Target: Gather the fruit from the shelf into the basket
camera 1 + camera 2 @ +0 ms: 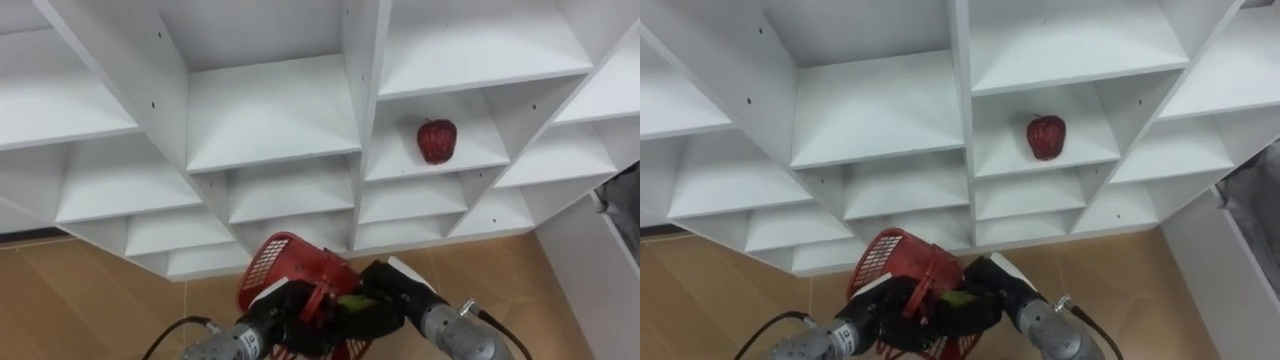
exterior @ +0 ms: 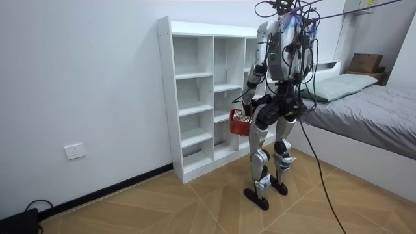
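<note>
Stance: robot stood upright, close before the white closet [image 2: 195, 97], a bed [image 2: 370, 110] behind it at the room view's right.
Red fruit: lay alone on a middle shelf of the closet, right of the centre divider [image 1: 436, 140].
Basket: red basket [image 1: 285, 262] was held low, in front of the bottom shelves.
Left hand: [image 1: 285, 318] fingers were curled on the basket's handle.
Right hand: [image 1: 388, 298] fingers were curled round a small green piece [image 1: 352, 300] over the basket.
</note>
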Robot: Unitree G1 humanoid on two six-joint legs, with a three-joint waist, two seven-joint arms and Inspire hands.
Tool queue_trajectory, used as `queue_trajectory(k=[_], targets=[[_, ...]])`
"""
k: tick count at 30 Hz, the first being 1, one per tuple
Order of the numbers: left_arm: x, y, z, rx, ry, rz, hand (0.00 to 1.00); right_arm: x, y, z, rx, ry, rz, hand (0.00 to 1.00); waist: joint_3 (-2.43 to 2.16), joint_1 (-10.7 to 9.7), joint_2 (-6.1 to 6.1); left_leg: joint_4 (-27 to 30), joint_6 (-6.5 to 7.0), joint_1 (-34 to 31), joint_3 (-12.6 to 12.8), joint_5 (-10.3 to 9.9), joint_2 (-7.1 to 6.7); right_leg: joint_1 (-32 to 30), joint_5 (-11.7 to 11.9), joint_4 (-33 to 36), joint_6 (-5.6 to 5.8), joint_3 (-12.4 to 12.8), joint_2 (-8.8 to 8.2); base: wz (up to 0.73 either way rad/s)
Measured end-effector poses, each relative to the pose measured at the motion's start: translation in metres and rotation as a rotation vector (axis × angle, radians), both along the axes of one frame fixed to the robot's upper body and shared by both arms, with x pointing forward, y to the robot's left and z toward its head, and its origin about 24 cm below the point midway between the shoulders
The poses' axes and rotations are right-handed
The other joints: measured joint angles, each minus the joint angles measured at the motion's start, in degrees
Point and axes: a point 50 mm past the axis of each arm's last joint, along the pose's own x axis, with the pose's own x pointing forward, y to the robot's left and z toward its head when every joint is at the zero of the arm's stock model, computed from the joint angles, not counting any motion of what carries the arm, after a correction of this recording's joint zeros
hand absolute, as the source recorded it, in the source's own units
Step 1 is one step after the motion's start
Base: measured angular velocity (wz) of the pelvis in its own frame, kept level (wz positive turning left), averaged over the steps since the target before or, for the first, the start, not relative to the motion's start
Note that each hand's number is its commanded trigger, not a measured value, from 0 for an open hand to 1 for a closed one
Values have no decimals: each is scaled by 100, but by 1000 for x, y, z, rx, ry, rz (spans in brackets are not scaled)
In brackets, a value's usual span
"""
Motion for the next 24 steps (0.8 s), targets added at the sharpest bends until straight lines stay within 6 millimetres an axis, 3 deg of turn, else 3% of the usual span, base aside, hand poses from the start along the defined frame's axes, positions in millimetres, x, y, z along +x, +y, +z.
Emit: queue_trajectory(k=[9,10,11,15,16,19,24], targets=[[12,-3,9,-26,-46,20,100,19,2,13,-4,-71,4,100,2,21,-5,-1,1,6,75,1,1,-58,0,73,-1,128,-15,-5],[12,-3,9,-27,-46,19,100,19,2,13,-5,-71,3,94,4,21,-8,-1,1,13,76,1,1,-51,0,71,-1,129,-16,0],[12,-3,9,-27,-46,19,100,19,2,13,-6,-71,3,62,8,21,-14,-1,1,23,76,1,1,-44,0,72,0,132,-17,0],[12,-4,9,-27,-46,16,100,19,2,13,-1,-71,-3,49,19,52,-17,-2,2,39,79,0,5,-33,-10,61,3,108,-20,0],[12,-4,9,-27,-45,11,100,20,2,14,1,-77,-10,10,26,66,-11,-2,4,39,78,-3,5,-43,-15,70,5,107,-17,0],[11,-5,9,-27,-43,5,100,25,3,17,11,-92,-18,0,34,63,0,-2,4,31,74,-4,5,-57,-14,80,4,107,-12,0],[12,-6,9,-39,-41,17,100,26,4,18,26,-93,-28,0,46,63,19,-4,1,27,76,-5,2,-55,-14,70,2,106,-8,0]])
